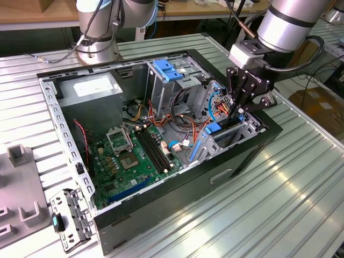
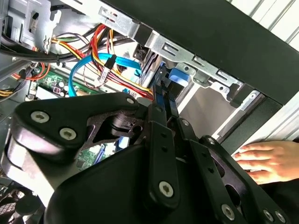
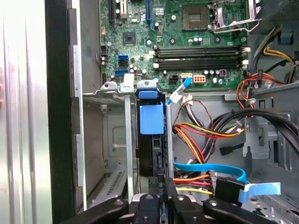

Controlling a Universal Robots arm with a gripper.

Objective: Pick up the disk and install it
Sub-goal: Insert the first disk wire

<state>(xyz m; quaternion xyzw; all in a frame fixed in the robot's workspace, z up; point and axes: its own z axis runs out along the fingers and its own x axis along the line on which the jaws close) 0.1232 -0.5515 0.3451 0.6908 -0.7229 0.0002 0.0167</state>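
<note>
A: Where is the disk [image 3: 150, 154]?

B: Standing on edge in the drive bay [image 3: 110, 140] of the case [image 1: 252, 156], directly under the pincer [image 3: 161, 189]. In the first wrist view the 2 fingers [image 3: 157, 186] are clenched on its near edge, so the pincer is grasping the disk, which looks partly slid down into its slot.

A: What could go wrong?

B: My guess: if the disk is tilted, its blue rail [image 3: 151, 119] may catch on the bay's sheet-metal guides and jam. The cables [image 3: 205, 175] lie just beside the pincer, a flat blue ribbon and thin red, yellow and orange wires; they could snag. A hand [image 2: 268, 161] rests on the table just outside the case wall, near the pincer, in the second wrist view.

A: Materials?

B: The disk is a dark slab with smooth blue plastic tabs. The bay is dull grey stamped steel with holes, the pincer matte black links with bolts. Beyond it lies the green motherboard [image 3: 182, 42], and the table [image 1: 301, 204] is ribbed aluminium.
</note>
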